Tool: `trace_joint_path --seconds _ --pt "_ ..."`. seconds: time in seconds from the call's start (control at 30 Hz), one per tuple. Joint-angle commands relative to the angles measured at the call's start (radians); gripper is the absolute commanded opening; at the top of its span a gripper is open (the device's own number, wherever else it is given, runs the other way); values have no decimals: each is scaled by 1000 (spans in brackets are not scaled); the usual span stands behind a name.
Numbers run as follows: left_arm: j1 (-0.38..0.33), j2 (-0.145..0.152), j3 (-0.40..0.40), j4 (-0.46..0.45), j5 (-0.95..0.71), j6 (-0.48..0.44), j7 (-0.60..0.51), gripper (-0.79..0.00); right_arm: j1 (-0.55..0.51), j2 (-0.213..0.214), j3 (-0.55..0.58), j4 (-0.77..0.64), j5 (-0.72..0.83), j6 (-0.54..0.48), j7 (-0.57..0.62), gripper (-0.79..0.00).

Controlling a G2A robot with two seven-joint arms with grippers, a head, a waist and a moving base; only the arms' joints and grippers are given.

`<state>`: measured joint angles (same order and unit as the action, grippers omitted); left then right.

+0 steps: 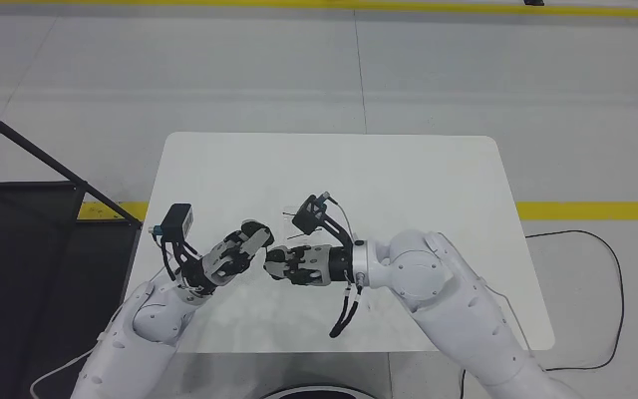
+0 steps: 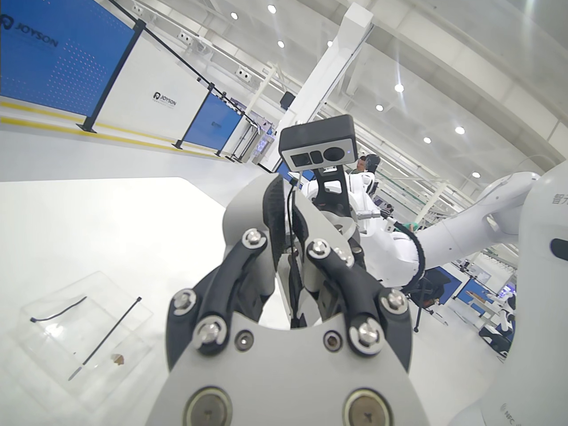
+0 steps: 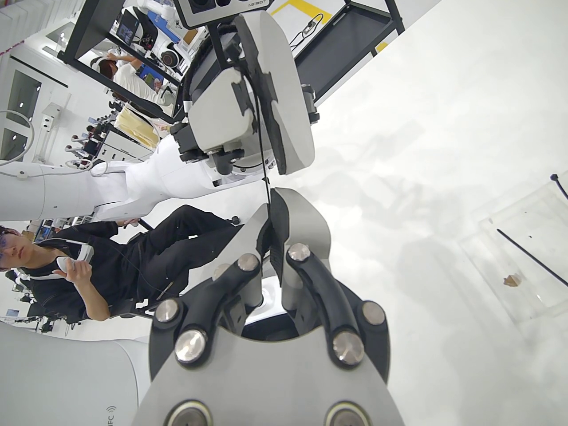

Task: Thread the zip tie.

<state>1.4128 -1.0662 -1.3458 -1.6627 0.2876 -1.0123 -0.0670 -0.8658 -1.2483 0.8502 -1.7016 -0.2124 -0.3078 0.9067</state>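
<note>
Grippers of both arms meet tip to tip above the white table (image 1: 429,199), over its middle stretch, a little left of centre. The left gripper (image 1: 261,237) has its claw pressed together on a thin black zip tie (image 3: 265,170). The right gripper (image 1: 271,261) pinches the same strap a little further along, so a short straight length of tie runs between the two sets of pads. Which end carries the locking head is too small to tell. On the table, off to one side of the grippers, lies a clear tray (image 2: 44,343) holding a spare straight zip tie (image 2: 106,337) and a shorter curled black piece (image 2: 60,311). Threading looks not yet done: the strap is straight, with no loop formed. The step in hand seems to be holding and lining up the tie between both claws. The next move likely calls for bending the strap round so its tapered tip meets the head's slot, with very fine alignment and a firm pinch that does not slip.
</note>
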Motion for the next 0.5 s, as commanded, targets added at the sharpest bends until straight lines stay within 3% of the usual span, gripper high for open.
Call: trace_joint_path --seconds 0.0,0.13,0.47 --pt "0 0 0 0 0 0 0 -720 0 0 0 0 0 0 0 -785" --pt "0 0 0 0 2 0 0 -785 0 0 0 0 0 0 0 -785" --pt "0 0 1 -1 4 0 2 -785 1 -1 -1 0 -2 0 1 -785"
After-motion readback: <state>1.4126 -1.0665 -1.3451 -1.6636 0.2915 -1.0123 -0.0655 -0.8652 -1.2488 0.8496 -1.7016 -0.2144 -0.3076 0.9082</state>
